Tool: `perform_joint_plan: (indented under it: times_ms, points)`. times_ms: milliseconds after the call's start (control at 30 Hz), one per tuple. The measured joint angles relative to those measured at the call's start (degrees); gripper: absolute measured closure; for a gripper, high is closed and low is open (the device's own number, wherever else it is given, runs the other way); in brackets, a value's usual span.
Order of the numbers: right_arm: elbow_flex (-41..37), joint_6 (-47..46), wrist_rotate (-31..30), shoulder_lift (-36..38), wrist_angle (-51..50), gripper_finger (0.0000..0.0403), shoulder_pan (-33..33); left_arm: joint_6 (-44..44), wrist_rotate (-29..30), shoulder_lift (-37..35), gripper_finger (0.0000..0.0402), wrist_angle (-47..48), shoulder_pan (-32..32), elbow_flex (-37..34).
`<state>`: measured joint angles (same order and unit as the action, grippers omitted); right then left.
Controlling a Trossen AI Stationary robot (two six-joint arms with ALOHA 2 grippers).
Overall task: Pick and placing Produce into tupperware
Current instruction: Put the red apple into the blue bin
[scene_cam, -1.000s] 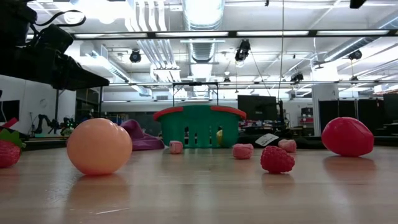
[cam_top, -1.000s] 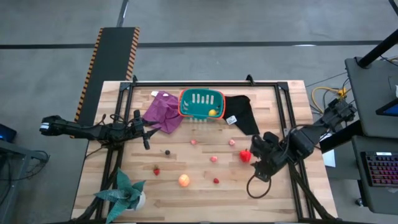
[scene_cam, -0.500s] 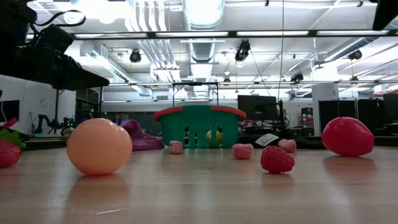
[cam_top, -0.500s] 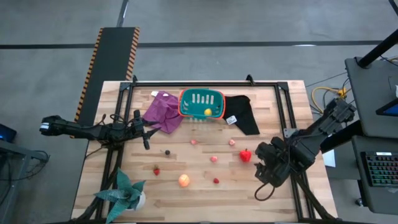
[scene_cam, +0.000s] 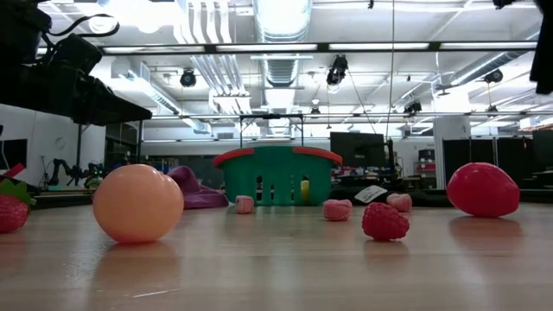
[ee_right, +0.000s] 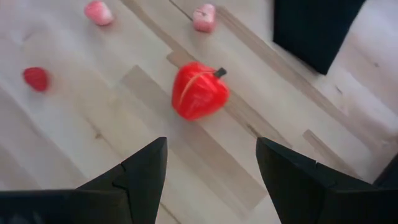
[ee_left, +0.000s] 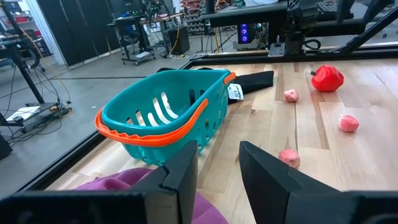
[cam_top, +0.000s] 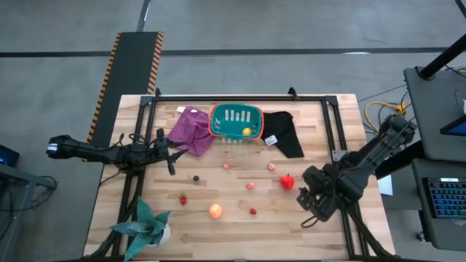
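Wooden tabletop (cam_top: 335, 225) carries our red pepper (cam_top: 288, 181) right of centre; tupperware (cam_top: 236, 121) sits at upper centre. Right end effector (cam_top: 312, 198), fingers apart, should centre over it, then descend. Left end effector (cam_top: 169, 153), apart, waits left.

Teal tupperware (cam_top: 236, 122) (orange rim), red pepper (cam_top: 288, 182), purple cloth (cam_top: 191, 130)
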<state>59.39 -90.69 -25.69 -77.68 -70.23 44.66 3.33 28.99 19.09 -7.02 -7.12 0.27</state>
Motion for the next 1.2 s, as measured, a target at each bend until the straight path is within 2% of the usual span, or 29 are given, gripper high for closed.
perform_joint_plan:
  times_ms: [567, 833, 967, 1200]
  points:
    - [-10.8, -2.9, -10.1, -0.1, 17.0, 0.0165, 0.0, 0.0, 0.0, -0.1, 0.0296, 0.0, 0.0, 0.0]
    - [-13.9, -7.2, -10.5, -0.1, 20.4, 0.0165, 0.0, -0.1, 0.0, 0.0, 0.0296, 0.0, 0.0, 0.0]
    - [-13.9, -5.9, -10.5, -0.1, 22.2, 0.0140, 0.0, -0.1, 0.0, 0.0, 0.0296, 0.0, 0.0, 0.0]
    - [-13.9, -4.9, -10.5, -0.1, 24.4, 0.0064, -0.1, -0.1, 0.0, -0.1, 0.0296, 0.0, 0.0, 0.0]
